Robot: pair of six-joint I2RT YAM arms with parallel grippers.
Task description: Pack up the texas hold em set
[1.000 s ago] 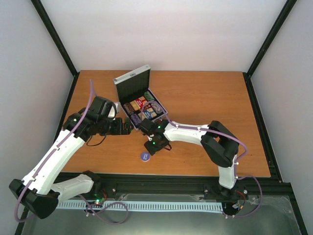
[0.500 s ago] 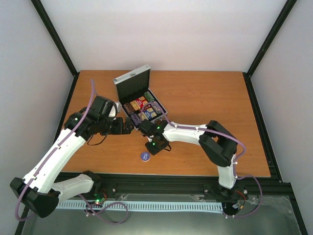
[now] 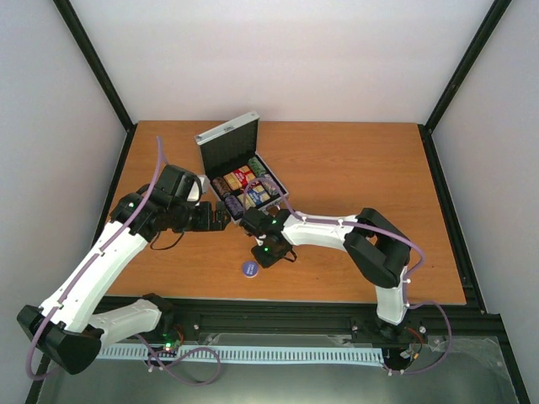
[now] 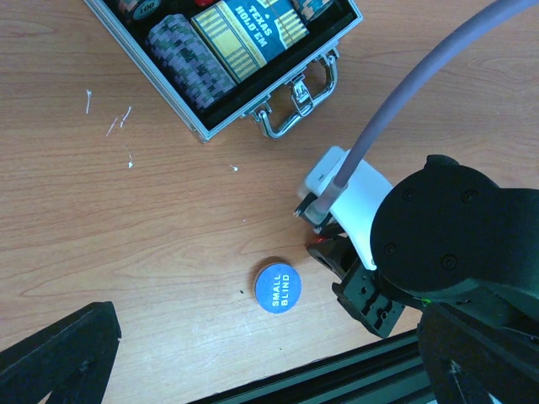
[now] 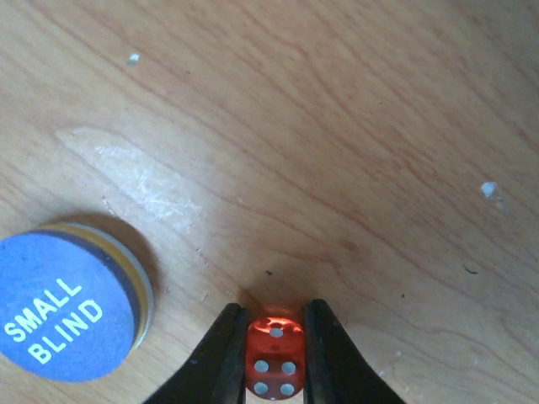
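The right pincer point(image 5: 274, 324) pinches a red die point(image 5: 274, 368) low at the worktop point(image 3: 362, 168), just beside the blue disc point(image 5: 63, 316), surely to carry it to the open case point(image 4: 290, 105) behind, while the left pincer point(image 4: 265, 345) hangs spread above, perhaps ready for the disc.

The die point(image 5: 274, 366) sits between the right jaws on the desk point(image 5: 337, 126); the disc point(image 5: 63, 307) lies near their left.

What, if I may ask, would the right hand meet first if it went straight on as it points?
Most likely the wooden table, right beyond the red die the right hand grips; the blue disc lies aside.
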